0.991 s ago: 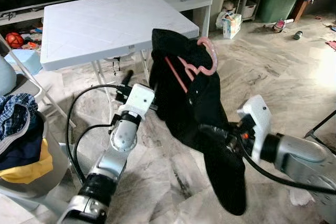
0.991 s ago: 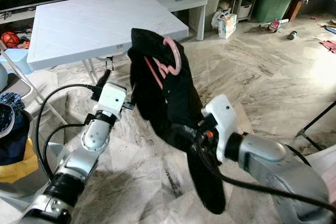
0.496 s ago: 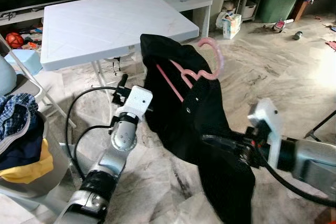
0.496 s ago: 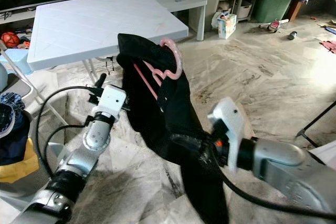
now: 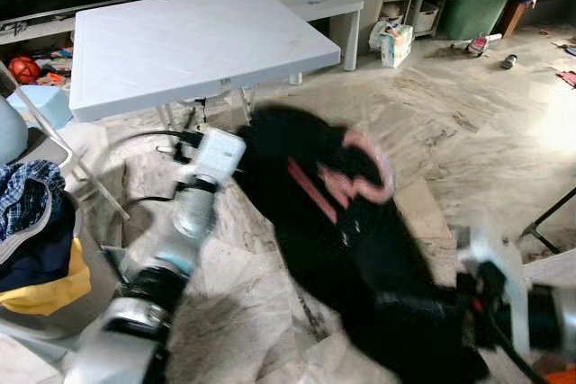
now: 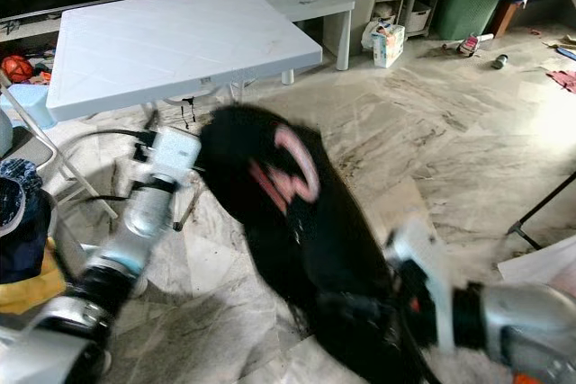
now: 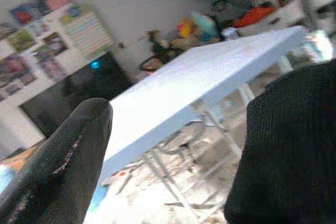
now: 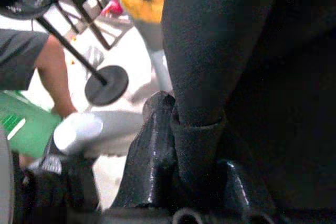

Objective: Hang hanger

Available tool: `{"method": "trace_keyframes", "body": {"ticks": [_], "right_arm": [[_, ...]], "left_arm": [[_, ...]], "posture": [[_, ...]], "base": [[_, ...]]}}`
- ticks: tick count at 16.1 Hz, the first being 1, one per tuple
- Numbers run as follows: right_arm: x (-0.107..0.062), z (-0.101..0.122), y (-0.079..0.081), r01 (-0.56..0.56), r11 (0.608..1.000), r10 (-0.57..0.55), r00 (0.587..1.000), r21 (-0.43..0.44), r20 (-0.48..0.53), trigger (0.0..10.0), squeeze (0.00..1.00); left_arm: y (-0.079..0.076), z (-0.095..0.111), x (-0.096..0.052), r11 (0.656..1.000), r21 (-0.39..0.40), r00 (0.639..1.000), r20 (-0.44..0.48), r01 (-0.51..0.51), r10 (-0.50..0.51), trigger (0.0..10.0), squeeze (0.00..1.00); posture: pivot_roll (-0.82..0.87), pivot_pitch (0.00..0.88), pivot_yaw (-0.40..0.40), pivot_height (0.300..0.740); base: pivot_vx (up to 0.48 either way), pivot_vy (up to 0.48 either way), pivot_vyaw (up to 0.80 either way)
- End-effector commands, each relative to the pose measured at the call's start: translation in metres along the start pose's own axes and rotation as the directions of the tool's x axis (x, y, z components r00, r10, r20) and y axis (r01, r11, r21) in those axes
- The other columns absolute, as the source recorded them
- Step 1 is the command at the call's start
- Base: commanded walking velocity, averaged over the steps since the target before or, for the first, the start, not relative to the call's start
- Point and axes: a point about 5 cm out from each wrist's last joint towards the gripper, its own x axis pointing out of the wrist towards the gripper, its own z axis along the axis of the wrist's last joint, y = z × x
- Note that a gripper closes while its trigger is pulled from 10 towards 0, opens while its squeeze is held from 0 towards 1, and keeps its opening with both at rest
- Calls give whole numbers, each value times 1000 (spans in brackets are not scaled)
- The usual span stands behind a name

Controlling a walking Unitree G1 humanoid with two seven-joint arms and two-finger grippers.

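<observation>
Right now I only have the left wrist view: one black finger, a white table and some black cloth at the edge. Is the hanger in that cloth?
Observer: Yes. A pink hanger sits inside the black garment, its hook curling out over the cloth.
Operator: Who is holding the garment?
Observer: The right gripper is shut on a fold of it, held up in the air. The left gripper is up by the garment's top edge, but the head views are too blurred to show whether it grips.
Operator: Anything nearby to hang it on?
Observer: I see none. The white folding table stands behind, and a basket of clothes is on the robot's left.
</observation>
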Motion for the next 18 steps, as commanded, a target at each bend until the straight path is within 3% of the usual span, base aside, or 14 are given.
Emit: {"method": "trace_keyframes", "body": {"ticks": [1, 3, 5, 8, 11, 14, 15, 17, 18], "right_arm": [[-8, -1, -2, 15, 999, -15, 1000, -38, -21, 10000, 0], [-13, -16, -8, 45, 998, -49, 994, -38, -99, 10000, 0], [-19, -28, -2, -21, 998, 10, 983, -59, -182, 10000, 0], [-31, -19, 13, -147, 985, 131, 978, -88, -164, 10000, 0], [-45, 22, 15, -204, 964, 216, 975, -169, 54, 10000, 0], [-47, 56, 1, -123, 964, 186, 945, -235, 269, 10000, 0], [-27, 75, -23, 29, 982, 63, 880, -187, 471, 10000, 0], [-11, 74, -34, 109, 981, -20, 877, -159, 480, 10000, 0], [9, 66, -42, 153, 979, -78, 893, -136, 443, 10000, 0]], "left_arm": [[13, 3, 6, 999, -5, 999, 6, -52, 52, 10000, 0], [19, 4, 8, 997, -8, 997, 15, -72, 72, 10000, 0], [23, 2, 8, 997, -10, 997, 11, -74, 74, 10000, 0], [23, -4, 9, 998, -34, 998, -28, -50, 49, 10000, 0], [11, -13, 6, 995, -96, 994, -107, 2, -12, 10000, 0], [-9, -15, -1, 987, -138, 986, -130, 87, -105, 10000, 0], [-36, -12, -13, 954, -198, 963, -103, 226, -250, 10000, 0], [-49, -9, -20, 923, -231, 941, -70, 309, -332, 10000, 0], [-59, -5, -28, 898, -231, 921, -24, 374, -390, 10000, 0]], "posture": [[-218, 4, 21, 740], [-208, 3, 17, 740], [-204, 3, 16, 740], [-202, 7, 20, 740], [-204, 6, 30, 740], [-191, 4, 36, 740], [-176, 3, 32, 740], [-160, 2, 32, 740], [-148, 4, 35, 740]], "base": [[0, 0, 0], [0, 0, 0], [0, 0, 0], [0, 0, 0], [0, 0, 0], [0, 0, 0], [0, 0, 0], [0, 0, 0], [0, 0, 0]]}}
